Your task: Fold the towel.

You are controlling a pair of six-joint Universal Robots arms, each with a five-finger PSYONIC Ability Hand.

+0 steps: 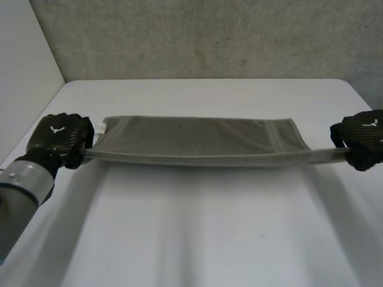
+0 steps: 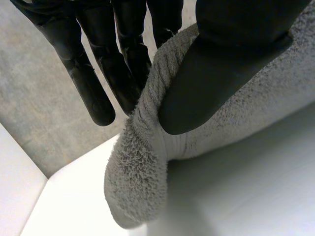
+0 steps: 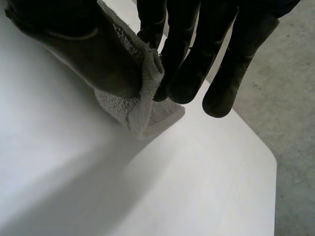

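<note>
Left black hand (image 1: pixel 58 139) pinches one near corner of the grey rectangular terry towel (image 1: pixel 197 142) between thumb and fingers | right black hand (image 1: pixel 362 139) pinches the other | near edge taut above the white table (image 1: pixel 197 239) | best carried to the far edge level, hands in step

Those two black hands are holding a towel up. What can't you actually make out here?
Head view: the towel's pinched corners, hidden under the left hand and right hand.
Head view: whether its far edge rests on the table; the edge is in sight, but not whether it touches.
Wrist views: most of the towel, cut off by the picture edges.
</note>
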